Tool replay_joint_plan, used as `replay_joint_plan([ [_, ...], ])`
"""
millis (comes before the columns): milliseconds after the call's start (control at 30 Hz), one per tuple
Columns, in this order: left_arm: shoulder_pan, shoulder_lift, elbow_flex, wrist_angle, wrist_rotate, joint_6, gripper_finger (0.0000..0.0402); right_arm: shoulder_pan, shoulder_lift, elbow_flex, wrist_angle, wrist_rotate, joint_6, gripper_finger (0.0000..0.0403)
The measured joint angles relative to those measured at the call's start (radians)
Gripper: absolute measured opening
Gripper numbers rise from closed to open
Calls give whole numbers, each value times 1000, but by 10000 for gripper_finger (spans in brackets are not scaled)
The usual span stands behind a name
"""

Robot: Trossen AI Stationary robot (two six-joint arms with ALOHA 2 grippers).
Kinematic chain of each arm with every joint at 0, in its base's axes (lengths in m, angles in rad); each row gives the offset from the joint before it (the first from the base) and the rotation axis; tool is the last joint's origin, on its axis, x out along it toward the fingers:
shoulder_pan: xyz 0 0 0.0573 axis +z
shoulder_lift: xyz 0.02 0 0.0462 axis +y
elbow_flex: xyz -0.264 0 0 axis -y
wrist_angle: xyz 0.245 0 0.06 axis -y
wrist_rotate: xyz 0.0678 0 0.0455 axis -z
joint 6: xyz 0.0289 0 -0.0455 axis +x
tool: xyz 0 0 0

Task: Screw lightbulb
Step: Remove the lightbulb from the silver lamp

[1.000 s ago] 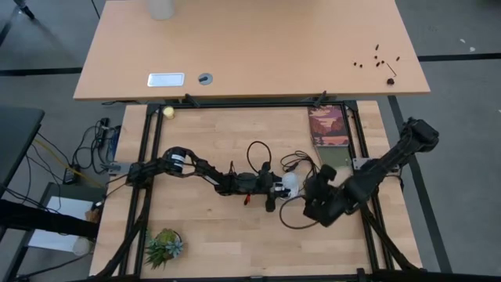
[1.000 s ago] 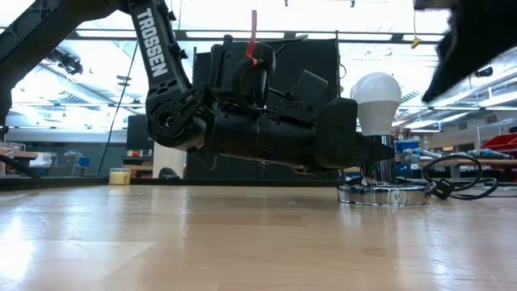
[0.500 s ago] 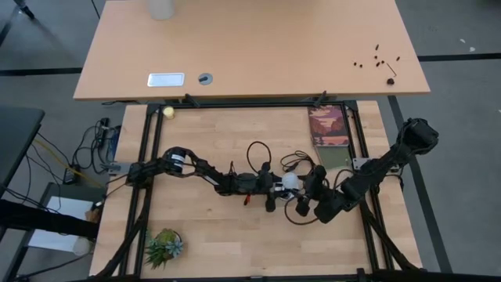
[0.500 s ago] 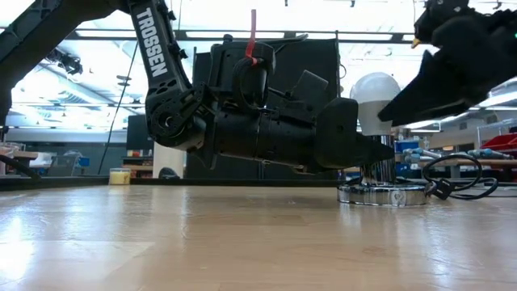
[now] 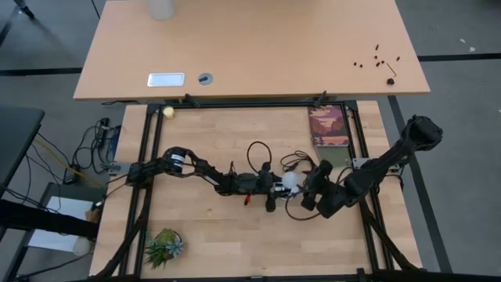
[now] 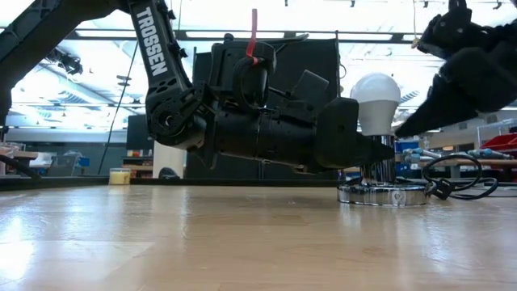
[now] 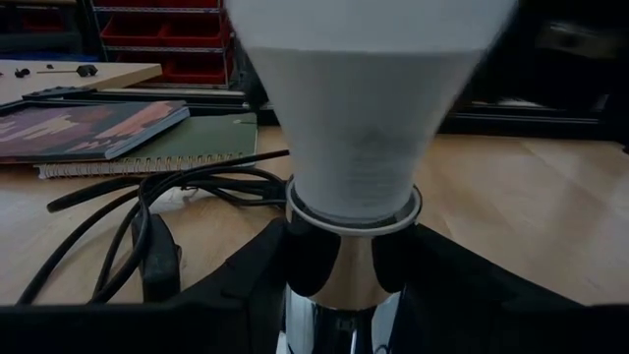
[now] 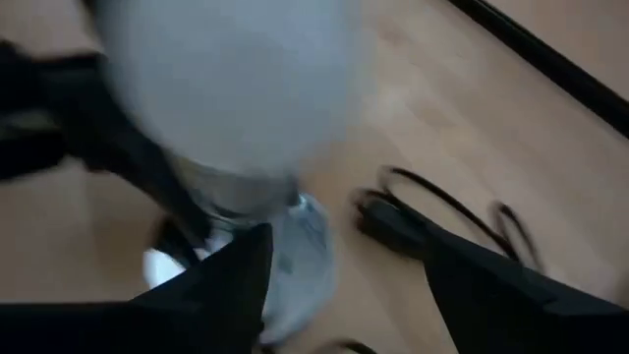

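Observation:
The white lightbulb (image 6: 376, 99) stands upright in a silvery socket (image 6: 380, 167) on a round chrome base (image 6: 384, 195), right of the table's middle (image 5: 291, 182). My left gripper (image 7: 339, 295) reaches in level from the table's left and is shut on the socket just below the bulb (image 7: 364, 108). My right gripper (image 8: 344, 295) hangs open to the right of the bulb (image 8: 231, 88), slanting down, touching nothing; it also shows in the high view (image 5: 309, 193). My left gripper pinches the socket's shiny stem (image 7: 339, 270) between its two fingers (image 7: 251, 280), right under the bulb's neck. The fingers come in level from the table's left. The socket stands upright on its base on the table, with the bulb on top.
The socket's black cord (image 5: 258, 153) loops over the table behind the bulb. A book (image 5: 329, 125) and a green spiral notebook (image 5: 337, 157) lie at the far right. A small plant (image 5: 164, 247) stands near left, and a yellow tub (image 5: 167, 112) far left.
My right gripper has come down toward the bulb from above on its right and has tipped its fingers up, closer to level. The bulb, the socket and my left gripper have kept still.

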Motion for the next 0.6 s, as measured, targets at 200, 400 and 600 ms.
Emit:
replay_joint_plan([
  [200, 0, 0, 0, 0, -1, 1, 188, 2, -67, -1, -123, -39, 146, 245],
  [400, 0, 0, 0, 1, -1, 1, 188, -2, -61, -1, 127, -153, -99, 233],
  [600, 0, 0, -1, 2, -3, 1, 188, -49, -20, -1, 234, -152, -205, 231],
])
